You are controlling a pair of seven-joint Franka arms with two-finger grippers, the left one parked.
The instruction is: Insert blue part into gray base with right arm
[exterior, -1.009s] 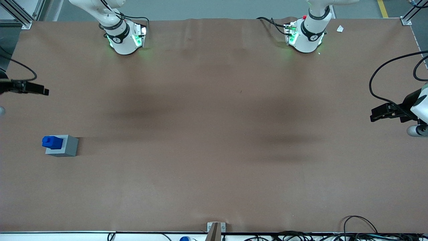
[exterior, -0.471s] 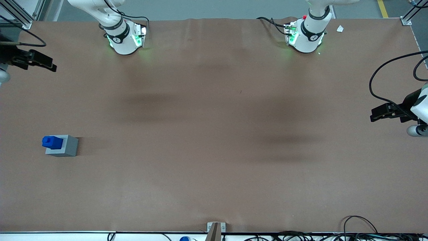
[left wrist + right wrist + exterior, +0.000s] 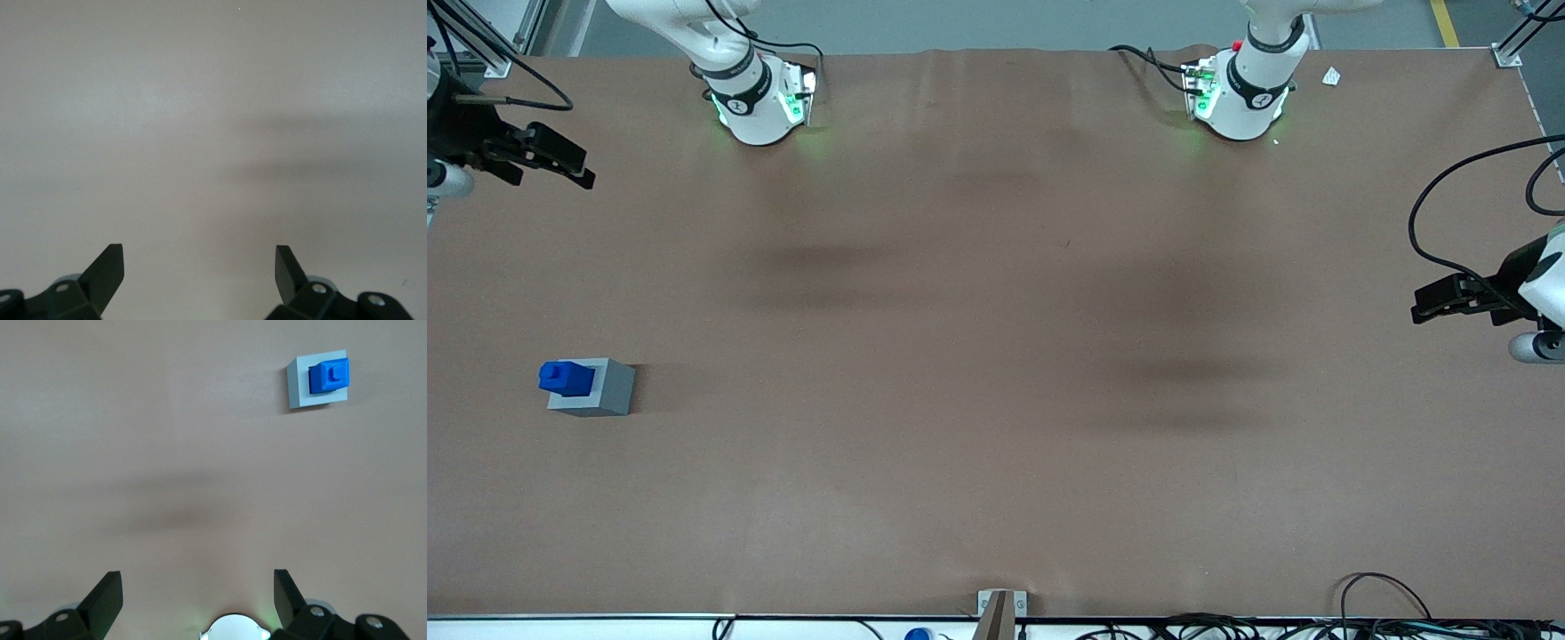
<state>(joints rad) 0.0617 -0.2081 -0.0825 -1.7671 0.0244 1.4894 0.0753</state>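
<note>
Two task parts mated: blue part seated in gray base, on worktop at working arm's end. Tool wide open, empty, well apart from base, farther from front camera, raised.

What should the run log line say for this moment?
blue part: seated in gray base | gripper: open, empty, raised, farther from front camera than base | task: insertion looks done

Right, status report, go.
Hand open, empty, high near the working arm's end of the table. Blue part seated in gray base, stud up. Nothing near the pair.
</note>
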